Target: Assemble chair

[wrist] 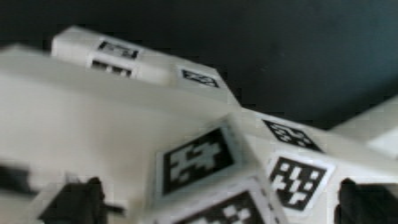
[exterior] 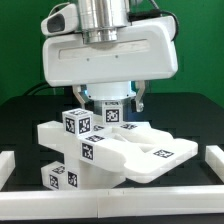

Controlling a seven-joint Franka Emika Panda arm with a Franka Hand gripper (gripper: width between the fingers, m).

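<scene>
The chair [exterior: 150, 152] stands partly joined in the middle of the black table: a flat white slab lies tilted across tagged posts [exterior: 78, 125]. One short tagged post [exterior: 112, 113] rises at the back. My gripper [exterior: 110, 100] hangs right over it, open, one dark finger on each side and neither touching it. In the wrist view the same post [wrist: 222, 168] fills the space between the two fingers of the gripper [wrist: 222, 205], with white showing beside each. A longer tagged part [wrist: 143, 60] lies beyond it.
Plain white border rails run along the exterior view's left [exterior: 8, 165], right [exterior: 213, 163] and front [exterior: 110, 206] of the black table. A lower tagged post [exterior: 60, 178] of the chair juts toward the left rail.
</scene>
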